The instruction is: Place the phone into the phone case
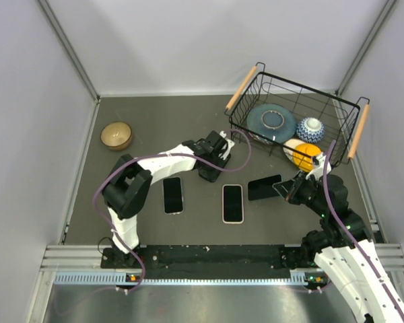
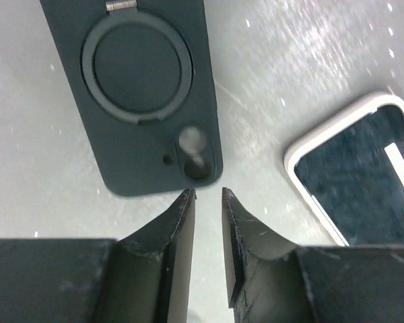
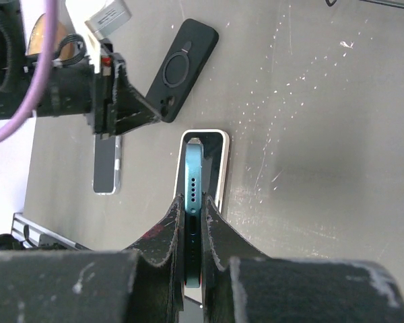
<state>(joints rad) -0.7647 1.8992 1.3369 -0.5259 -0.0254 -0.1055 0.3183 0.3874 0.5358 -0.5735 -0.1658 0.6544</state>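
My right gripper (image 1: 287, 190) (image 3: 192, 200) is shut on a teal-edged phone (image 3: 192, 176), seen end-on with its speaker holes showing. In the top view the phone (image 1: 264, 187) sticks out left of the gripper, just right of a phone in a white-rimmed case (image 1: 233, 203) lying screen up on the table. That case also shows in the right wrist view (image 3: 219, 161) and the left wrist view (image 2: 363, 171). My left gripper (image 1: 212, 161) (image 2: 207, 196) is empty with a narrow gap between its fingers, right at the end of a dark case (image 2: 138, 87) lying ring side up.
A third phone (image 1: 173, 195) lies flat left of the white case. A wire basket (image 1: 237, 121) with a plate, a bowl and an orange object stands at the back right. A wooden bowl (image 1: 116, 135) sits at the far left.
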